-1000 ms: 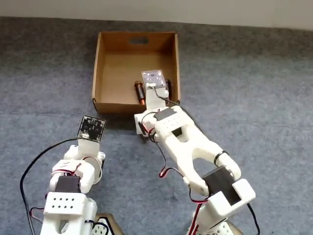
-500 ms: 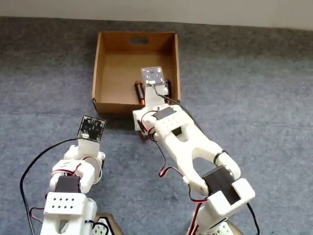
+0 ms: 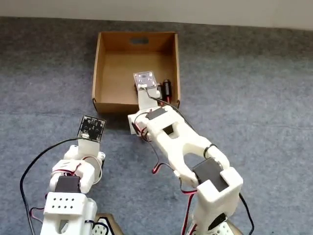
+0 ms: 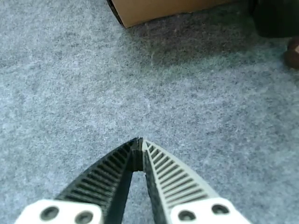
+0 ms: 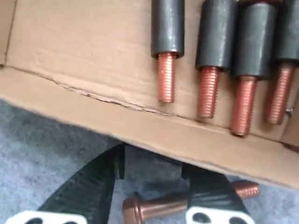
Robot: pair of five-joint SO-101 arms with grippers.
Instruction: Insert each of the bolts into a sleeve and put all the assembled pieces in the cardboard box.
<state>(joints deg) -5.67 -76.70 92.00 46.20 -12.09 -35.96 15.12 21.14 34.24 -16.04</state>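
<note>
The cardboard box stands at the back of the carpet. Inside, against its front wall, several assembled pieces lie side by side, black sleeves with copper bolt threads sticking out. One black sleeve shows beside the right arm. My right gripper is open just outside that front wall. A loose copper bolt lies crosswise at its fingers, the shaft passing behind one finger. My left gripper is shut on nothing, low over the carpet near the box corner.
Grey carpet covers the whole table. The left arm rests at the front left, short of the box. A dark part and a copper-coloured end sit at the edge of the left wrist view.
The right arm has swung a little to the left along the box's front wall and now covers the assembled piece seen inside earlier. The left arm has not moved.
</note>
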